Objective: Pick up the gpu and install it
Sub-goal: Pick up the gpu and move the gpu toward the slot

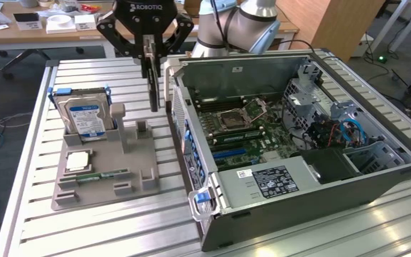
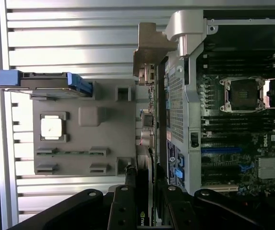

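The gpu (image 1: 153, 80) is a thin dark card hanging edge-on and upright from my gripper (image 1: 148, 45), which is shut on its top edge. It hangs above the slatted table, between the grey fixture tray (image 1: 105, 176) and the rear wall of the open computer case (image 1: 227, 69). In the wrist view the gpu (image 2: 149, 120) runs away from my gripper (image 2: 145, 173) to its pale metal bracket (image 2: 149, 52), just outside the case wall (image 2: 175, 105). The motherboard (image 2: 233, 143) lies inside with a blue slot (image 2: 221, 149).
On the tray, a silver hard drive (image 1: 84, 115) with a blue label stands in its holder. A processor chip (image 1: 78, 159) and a green memory stick (image 1: 102, 175) lie nearer the front. The case holds drive cages and blue cables (image 1: 348, 131). Desks stand behind the table.
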`<state>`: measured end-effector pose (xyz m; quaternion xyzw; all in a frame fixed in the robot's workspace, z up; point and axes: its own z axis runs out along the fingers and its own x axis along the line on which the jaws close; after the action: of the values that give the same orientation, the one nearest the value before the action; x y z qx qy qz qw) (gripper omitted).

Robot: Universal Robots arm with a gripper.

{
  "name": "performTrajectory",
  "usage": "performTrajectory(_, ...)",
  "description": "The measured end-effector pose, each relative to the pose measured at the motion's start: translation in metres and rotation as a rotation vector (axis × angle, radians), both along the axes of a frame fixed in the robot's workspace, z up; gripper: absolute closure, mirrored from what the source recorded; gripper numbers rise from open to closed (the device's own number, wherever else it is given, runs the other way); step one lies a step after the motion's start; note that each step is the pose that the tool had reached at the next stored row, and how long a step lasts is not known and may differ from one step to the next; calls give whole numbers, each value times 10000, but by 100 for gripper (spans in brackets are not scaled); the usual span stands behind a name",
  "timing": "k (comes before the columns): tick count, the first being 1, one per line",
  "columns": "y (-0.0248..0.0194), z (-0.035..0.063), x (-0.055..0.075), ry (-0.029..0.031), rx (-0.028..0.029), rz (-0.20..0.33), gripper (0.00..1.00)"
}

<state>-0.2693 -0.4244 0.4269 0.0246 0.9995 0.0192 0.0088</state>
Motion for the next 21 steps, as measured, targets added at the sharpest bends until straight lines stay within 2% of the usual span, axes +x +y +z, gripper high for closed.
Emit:
performTrajectory(8, 0, 1, 191, 2, 1, -1, 74)
performTrajectory(21, 0, 0, 593, 0, 2, -1, 74)
